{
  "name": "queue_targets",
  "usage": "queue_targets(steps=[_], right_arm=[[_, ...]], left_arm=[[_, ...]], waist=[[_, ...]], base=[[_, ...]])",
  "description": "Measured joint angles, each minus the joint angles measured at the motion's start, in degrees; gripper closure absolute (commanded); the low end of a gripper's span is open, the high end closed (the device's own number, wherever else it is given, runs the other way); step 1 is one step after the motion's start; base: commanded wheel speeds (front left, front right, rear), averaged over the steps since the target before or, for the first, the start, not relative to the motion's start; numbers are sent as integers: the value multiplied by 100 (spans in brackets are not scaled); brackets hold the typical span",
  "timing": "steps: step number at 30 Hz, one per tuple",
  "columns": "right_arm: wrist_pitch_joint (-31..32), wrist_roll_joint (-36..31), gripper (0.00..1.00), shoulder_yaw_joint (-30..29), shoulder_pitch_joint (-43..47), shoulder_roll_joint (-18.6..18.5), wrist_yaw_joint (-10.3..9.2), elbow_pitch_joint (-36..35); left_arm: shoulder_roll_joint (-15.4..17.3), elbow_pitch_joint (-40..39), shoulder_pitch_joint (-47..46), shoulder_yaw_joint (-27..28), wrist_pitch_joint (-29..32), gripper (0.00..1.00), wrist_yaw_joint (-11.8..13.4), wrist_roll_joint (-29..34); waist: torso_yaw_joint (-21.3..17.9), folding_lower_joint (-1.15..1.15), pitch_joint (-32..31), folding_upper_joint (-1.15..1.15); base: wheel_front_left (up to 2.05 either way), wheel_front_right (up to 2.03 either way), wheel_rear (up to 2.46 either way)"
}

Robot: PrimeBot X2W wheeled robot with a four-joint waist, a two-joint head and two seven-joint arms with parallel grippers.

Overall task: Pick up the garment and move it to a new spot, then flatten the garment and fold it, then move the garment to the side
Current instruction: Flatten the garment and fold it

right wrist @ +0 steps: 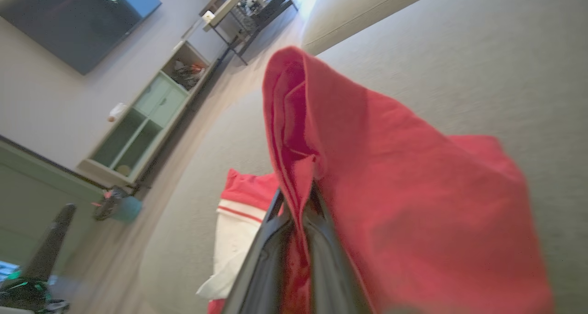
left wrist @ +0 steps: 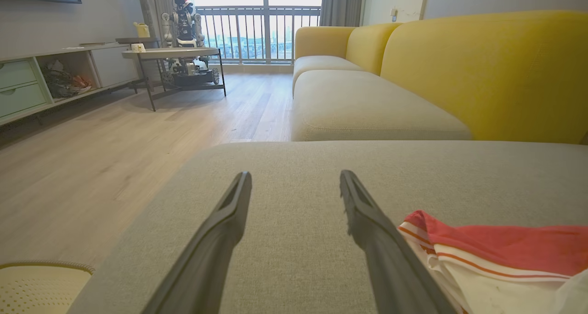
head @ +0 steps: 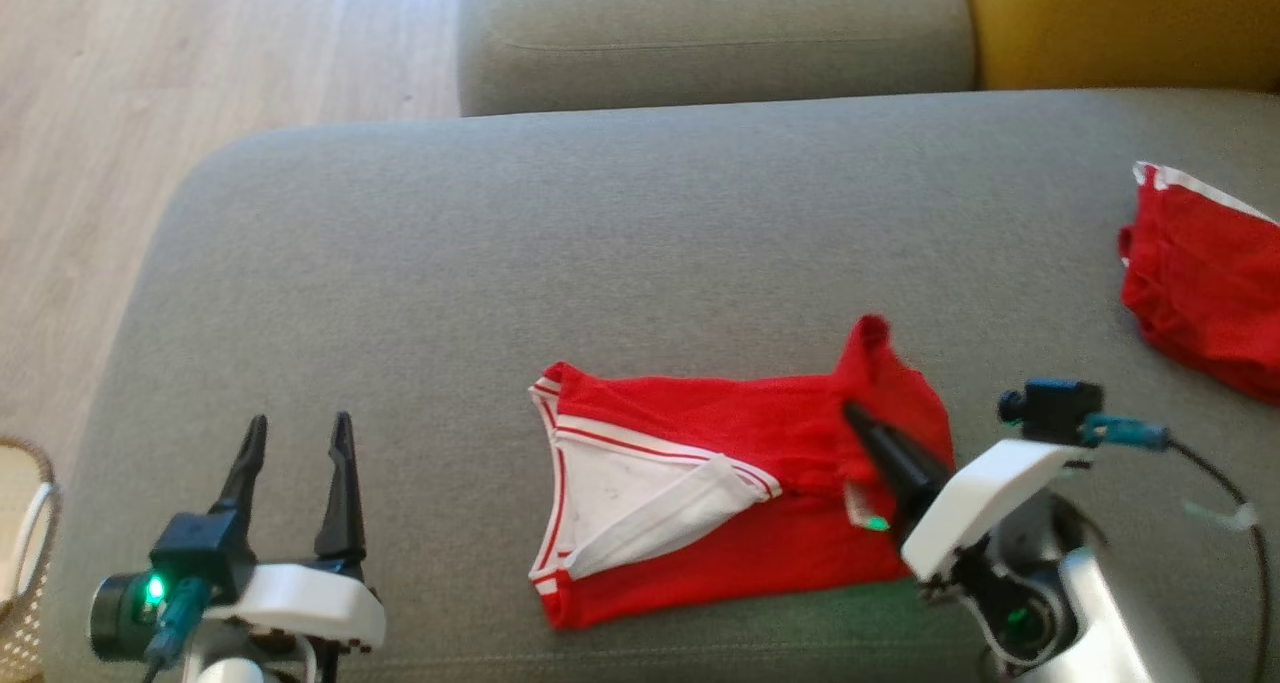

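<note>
The garment point(head: 700, 483), red with white trim and a white inner panel, lies partly folded on the grey sofa seat point(head: 600, 243) in front of me. My right gripper point(head: 858, 418) is shut on the garment's right edge, lifting a red fold into a peak. In the right wrist view the red cloth point(right wrist: 367, 176) is pinched between the dark fingers point(right wrist: 321, 240) and drapes over them. My left gripper point(head: 296, 425) stands open above the bare seat to the left of the garment, holding nothing. The left wrist view shows its fingers point(left wrist: 367, 226) spread, the garment point(left wrist: 496, 254) lying to their right.
A second red garment point(head: 1205, 283) lies at the seat's right edge. Another grey cushion point(head: 715, 33) and a yellow backrest point(head: 1130, 18) are behind. Wooden floor point(head: 150, 93) lies to the left, with a woven basket point(head: 25, 553) at the lower left.
</note>
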Motion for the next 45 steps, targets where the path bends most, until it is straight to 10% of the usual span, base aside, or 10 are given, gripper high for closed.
queue_targets(steps=[28,29,30,45], right_arm=[[-1457,3128,100,3078,-1320,-32,-1,2252],[-1527,3238,63,3175,-1402,-33,-1,2398],[-1590,3350,0,3281,-1479,-37,-1,2519],[-2451,4853,0,4868,-2703,-47,-1,3263]], left_arm=[[-21,214,60,-237,0,0,-34,-11],[-21,216,59,-244,0,0,-33,-11],[-21,219,56,-250,0,0,-33,-12],[-24,271,36,-236,0,0,7,-49]], waist=[[1232,1,54,0],[1265,1,78,0],[1296,1,99,0],[1154,1,159,0]], base=[[0,0,0],[0,0,0],[0,0,0],[0,0,0]])
